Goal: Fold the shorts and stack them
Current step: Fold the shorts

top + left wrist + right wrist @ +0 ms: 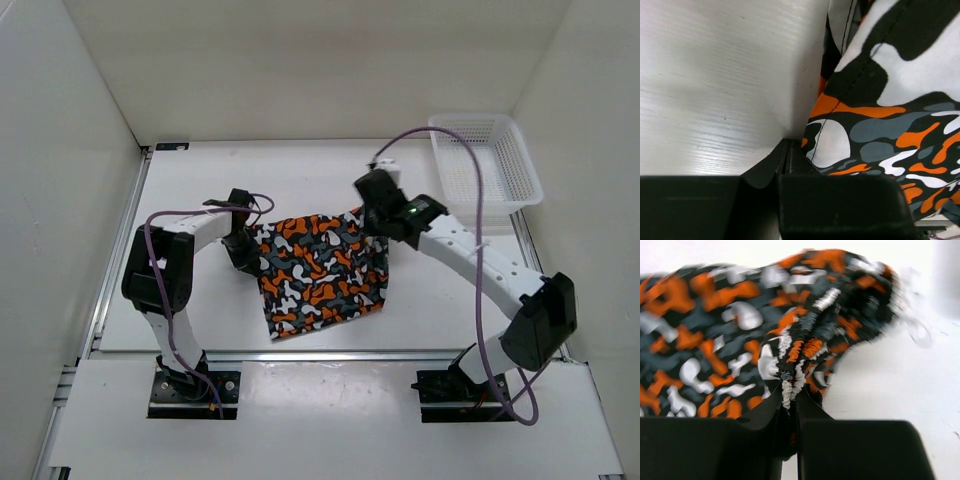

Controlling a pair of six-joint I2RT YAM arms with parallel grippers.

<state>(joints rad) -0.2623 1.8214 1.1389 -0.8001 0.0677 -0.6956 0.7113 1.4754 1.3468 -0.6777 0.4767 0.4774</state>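
The camouflage shorts lie in the middle of the table, their near part flat and their far right corner raised. My right gripper is shut on the gathered elastic waistband at that corner; in the right wrist view the bunched band runs in between the jaws of the gripper. My left gripper is shut at the shorts' left edge. In the left wrist view its fingertips rest on the table, and the stitched hem runs in against the right finger.
A white mesh basket stands at the back right of the table, right of my right arm. White walls enclose the table on the left, back and right. Bare white table lies left of the shorts.
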